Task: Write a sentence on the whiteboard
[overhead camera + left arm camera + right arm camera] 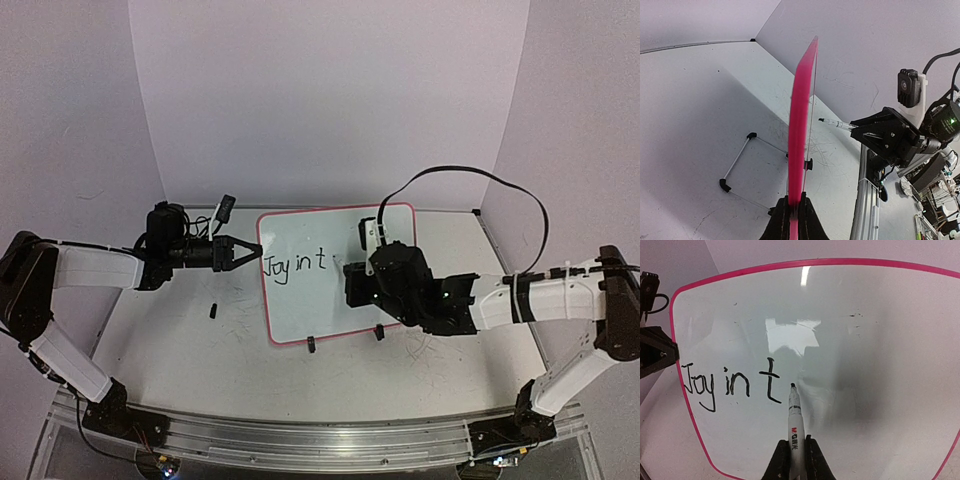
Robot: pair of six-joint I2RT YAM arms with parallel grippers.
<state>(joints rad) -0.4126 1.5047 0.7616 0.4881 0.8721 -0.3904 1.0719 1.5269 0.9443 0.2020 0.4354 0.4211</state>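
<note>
two grippers are in use, each with its own duty. the left gripper [245, 252] is pinched onto the left rim of the whiteboard [305, 305]. the left wrist view shows its jaws pressed against both faces of the pink edge, with the board seen edge-on and standing close to upright. judgement: this clamp braces the board so that pen pressure does not tip it back or slide it across the table [180, 340].

the board stands at mid-table between the two arms, on two black clip feet [312, 346] at its lower edge. a wire prop [740, 165] lies on the table at its rear side.

the right gripper [796, 450] is closed tight on a marker [794, 415], with the barrel gripped between the fingers and the tip aimed at the writing face. the tip sits just right of the last stroke. whether it touches the surface cannot be settled from these views.

the lettering [730, 385] reads "joy in t" and starts at the left rim, just beside the left fingers.

judgement: the sentence is at an early stage, with the third word only begun and most of the face bare to the right. the next stroke calls for light, even pressure square to the board. the risk is the rim slipping in the clamp under a heavier push, which would smear the line.

one small black item [213, 310] lies loose on the table near the left arm. it may be the cap, but it is too small to tell.
</note>
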